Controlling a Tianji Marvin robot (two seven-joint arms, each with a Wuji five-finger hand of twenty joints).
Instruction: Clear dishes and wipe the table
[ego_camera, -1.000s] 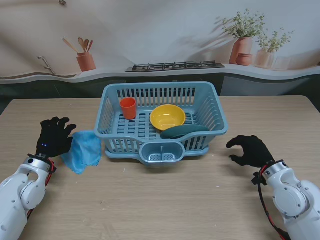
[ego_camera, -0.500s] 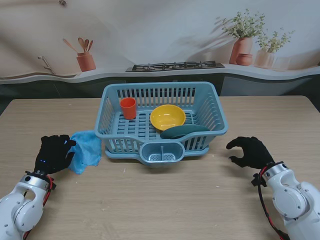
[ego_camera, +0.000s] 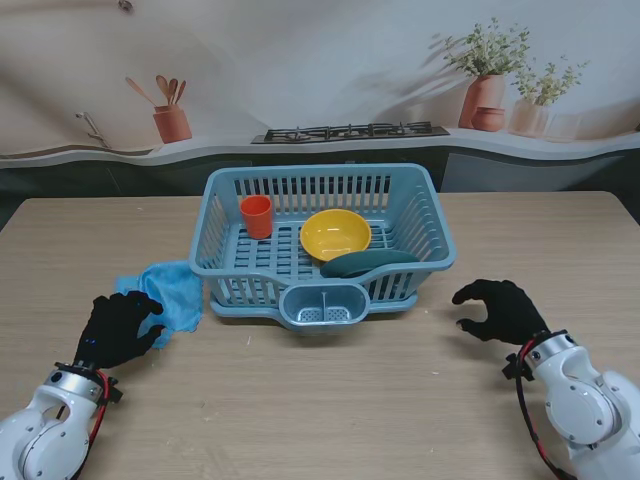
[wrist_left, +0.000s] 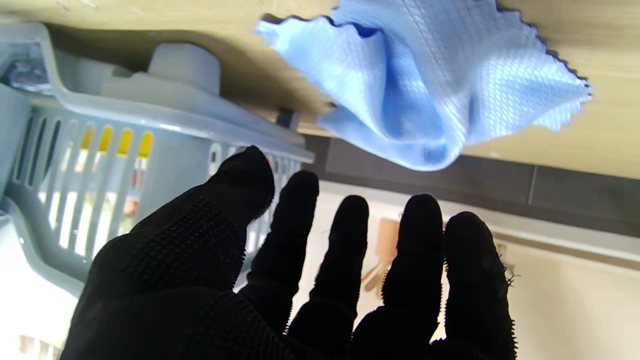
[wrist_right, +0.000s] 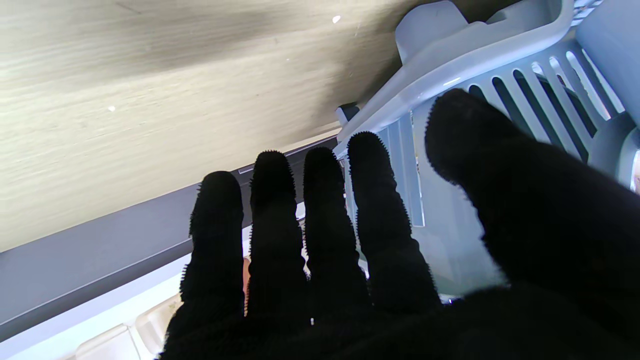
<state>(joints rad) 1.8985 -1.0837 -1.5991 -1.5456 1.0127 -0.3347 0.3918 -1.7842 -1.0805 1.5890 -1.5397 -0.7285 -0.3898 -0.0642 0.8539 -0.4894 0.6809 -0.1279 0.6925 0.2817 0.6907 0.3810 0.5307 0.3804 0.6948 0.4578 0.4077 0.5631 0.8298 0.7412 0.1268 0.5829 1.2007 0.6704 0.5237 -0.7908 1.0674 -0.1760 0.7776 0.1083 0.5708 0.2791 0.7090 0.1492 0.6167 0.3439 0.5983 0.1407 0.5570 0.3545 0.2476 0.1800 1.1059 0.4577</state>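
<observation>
You have a blue rack (ego_camera: 322, 180) standing squarely on the table (ego_camera: 330, 410), in its middle and toward the far edge. Inside it, an orange cup (ego_camera: 256, 216) stands upright in the far left part. A yellow bowl (ego_camera: 335, 234) sits mouth up near the centre. A dark teal plate (ego_camera: 368, 263) lies tilted just right of the bowl, leaning toward the rack's near right wall. The small cutlery pocket (ego_camera: 322, 306) on the rack's near side looks empty of dishes. Your crumpled light blue cloth (ego_camera: 168, 294) lies on the table just left of the rack, near the left edge, one fold raised.
</observation>
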